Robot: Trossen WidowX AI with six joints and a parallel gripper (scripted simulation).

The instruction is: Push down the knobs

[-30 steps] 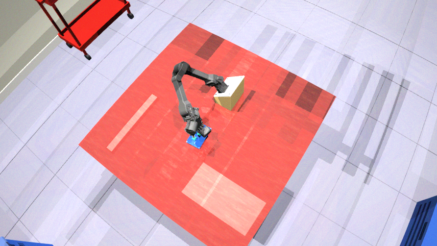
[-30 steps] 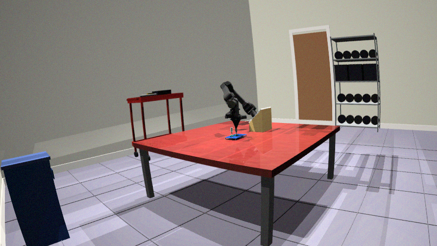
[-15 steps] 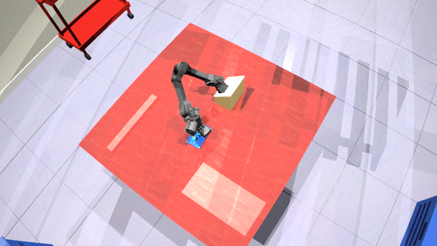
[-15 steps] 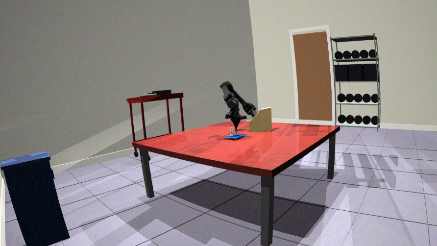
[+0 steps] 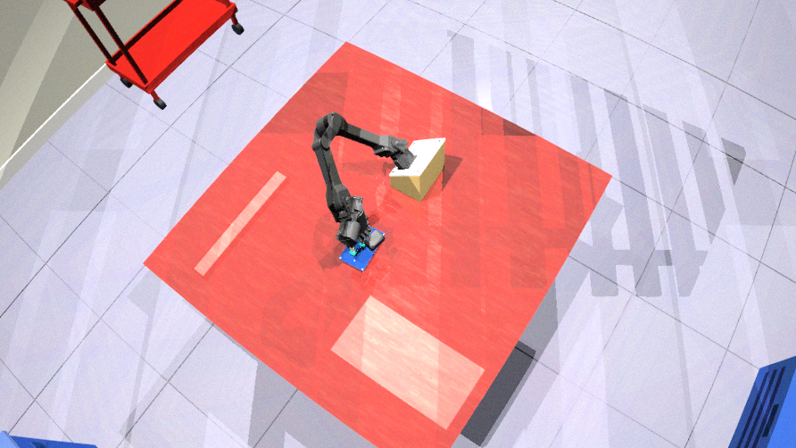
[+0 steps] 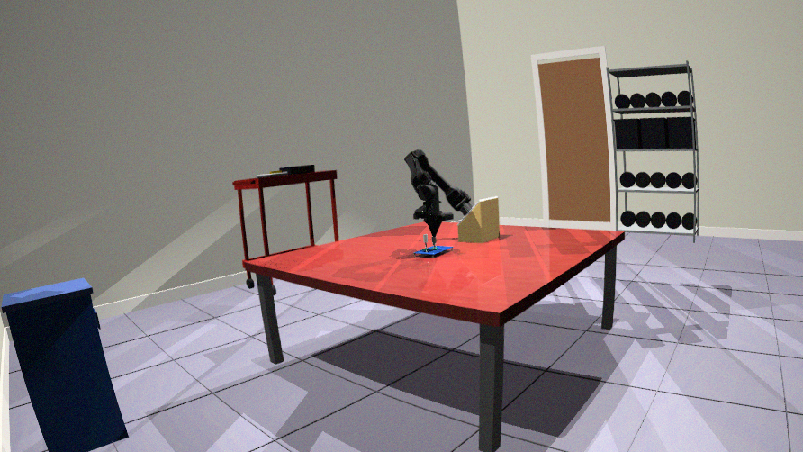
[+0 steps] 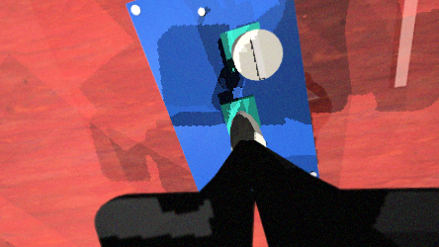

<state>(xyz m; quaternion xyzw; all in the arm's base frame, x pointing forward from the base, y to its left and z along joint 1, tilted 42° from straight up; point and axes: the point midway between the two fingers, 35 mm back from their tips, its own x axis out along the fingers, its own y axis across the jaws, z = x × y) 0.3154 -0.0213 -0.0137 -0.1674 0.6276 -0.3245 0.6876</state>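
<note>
The blue circuit board [image 5: 360, 261] [image 6: 443, 250] [image 7: 185, 143] stands on the table. In the wrist view, the far knob [image 7: 269, 54] is a round white disc with a slot line, over a teal potentiometer [image 7: 228, 43]. In the exterior view this knob [image 6: 425, 238] stands visibly above the board. My gripper [image 6: 433, 234] [image 7: 246, 148] is shut and points down over the other knob [image 7: 260, 139], by the second teal potentiometer [image 7: 253, 106]. The fingertips hide most of that knob. Contact and the gap below it cannot be told.
The arm's base is on a tan wedge block [image 5: 432, 170] [image 6: 478, 223] with a white top, behind the board on the red table [image 5: 501, 222] [image 6: 359, 269]. A pale rectangle [image 5: 409, 361] and a pale strip [image 5: 240, 222] lie on the table. A red cart [image 5: 172, 41] [image 6: 284, 178] stands beyond it.
</note>
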